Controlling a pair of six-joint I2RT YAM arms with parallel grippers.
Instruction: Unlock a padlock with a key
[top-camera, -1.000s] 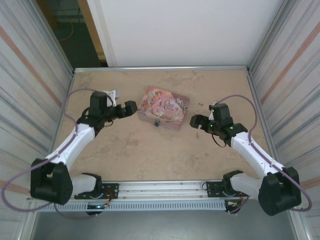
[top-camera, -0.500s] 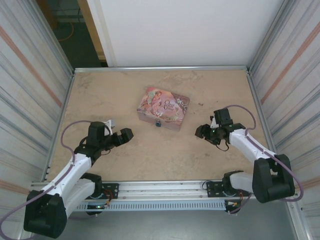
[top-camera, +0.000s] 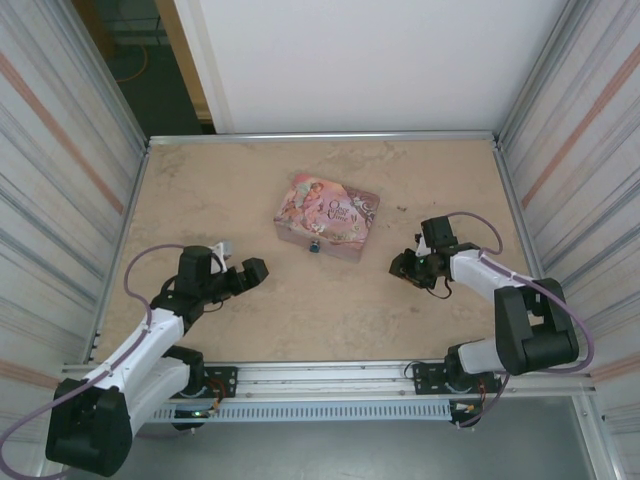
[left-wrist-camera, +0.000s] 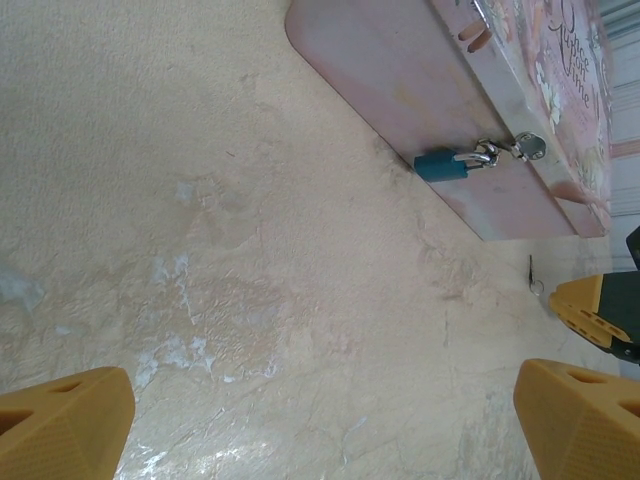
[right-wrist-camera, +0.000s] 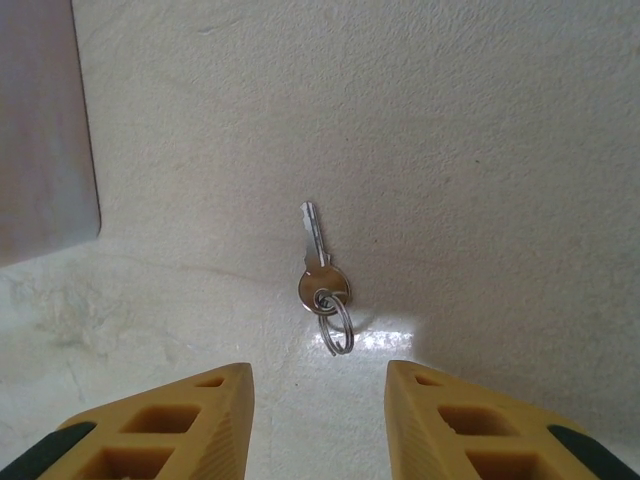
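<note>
I see L jaws wide open, holding nothing, well above the tabletop (top-camera: 220, 190), left of its middle. R jaws part-open w/ nothing between them; the key (right-wrist-camera: 317, 262) lies flat just ahead of them, toward the right edge. Padlock (top-camera: 314, 246) hangs on the near face of the pink tin (top-camera: 327, 212), mid-tabletop.

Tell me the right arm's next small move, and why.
Probably ease the right arm's yellow fingers forward and down. The small silvery metal key with its ring lies flat on the beige table just ahead of them, untouched, and nothing sits between them.
</note>
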